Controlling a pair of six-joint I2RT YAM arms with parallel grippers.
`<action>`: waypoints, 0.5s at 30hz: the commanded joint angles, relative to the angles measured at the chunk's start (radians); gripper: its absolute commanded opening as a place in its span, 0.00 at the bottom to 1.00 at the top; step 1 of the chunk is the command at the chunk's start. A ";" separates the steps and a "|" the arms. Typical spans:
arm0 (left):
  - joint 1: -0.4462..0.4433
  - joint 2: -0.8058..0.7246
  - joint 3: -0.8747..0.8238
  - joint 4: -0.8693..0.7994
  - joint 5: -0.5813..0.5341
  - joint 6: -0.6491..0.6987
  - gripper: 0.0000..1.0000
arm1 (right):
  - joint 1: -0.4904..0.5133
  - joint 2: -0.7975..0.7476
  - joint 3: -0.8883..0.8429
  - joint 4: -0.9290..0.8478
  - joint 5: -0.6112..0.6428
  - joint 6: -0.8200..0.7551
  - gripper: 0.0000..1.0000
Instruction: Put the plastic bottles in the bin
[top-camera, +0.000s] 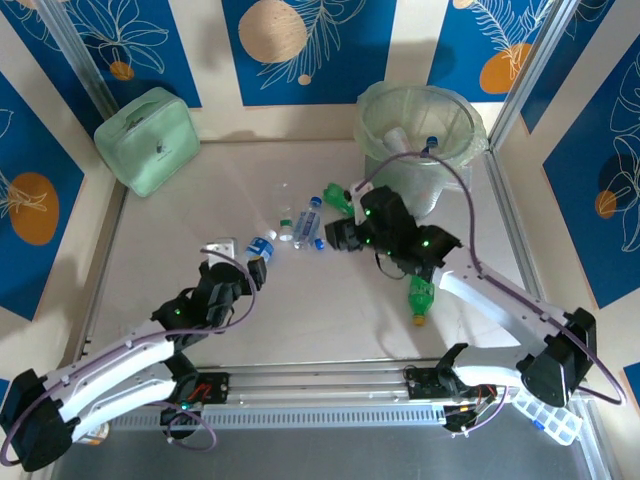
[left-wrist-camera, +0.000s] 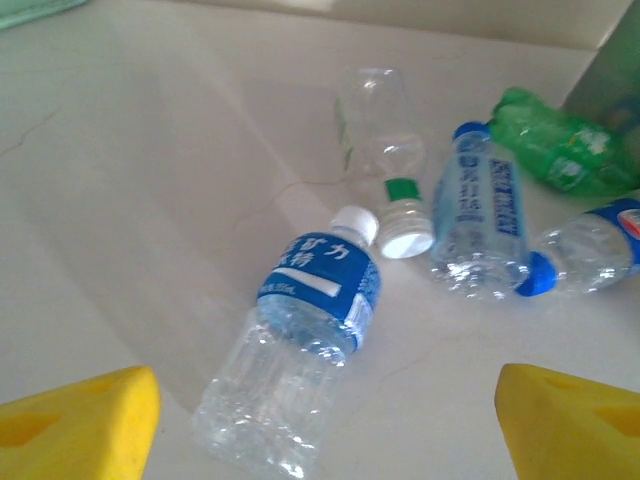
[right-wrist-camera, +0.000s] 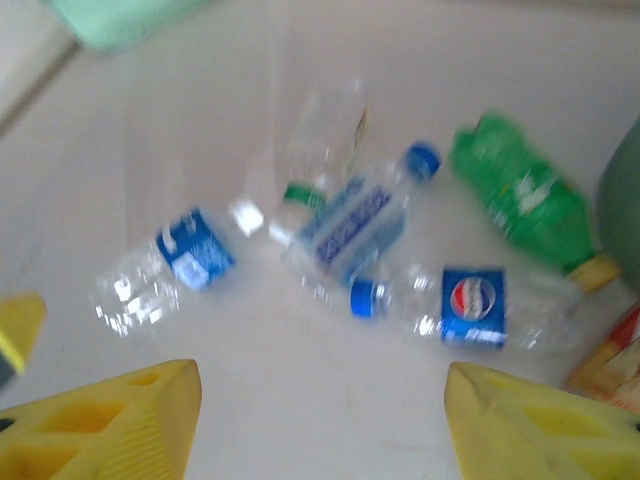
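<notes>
Your left gripper (left-wrist-camera: 325, 405) stands open at the frame's bottom, empty, a blue-labelled bottle (left-wrist-camera: 310, 340) lying just beyond, between its fingers. Your right gripper (right-wrist-camera: 320, 400) likewise gapes empty. Risk: the slick, crushed bottle may squirt sideways as jaws close. The top view adds the bin (top-camera: 372, 135), upper right, and a green bottle (top-camera: 421, 297) beside the right arm.

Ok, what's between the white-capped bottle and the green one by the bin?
Two bottles, in the left wrist view: a clear bottle with a green neck ring, then a blue-capped bottle.
</notes>
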 joint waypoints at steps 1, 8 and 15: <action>0.110 0.074 0.024 0.014 0.136 -0.008 0.87 | 0.013 0.007 -0.082 0.153 -0.064 0.012 0.67; 0.237 0.227 0.069 0.010 0.246 0.015 0.93 | 0.023 0.096 -0.172 0.288 -0.138 0.039 0.68; 0.249 0.272 0.106 0.006 0.273 0.039 0.98 | -0.019 0.120 -0.202 0.325 -0.196 0.079 0.69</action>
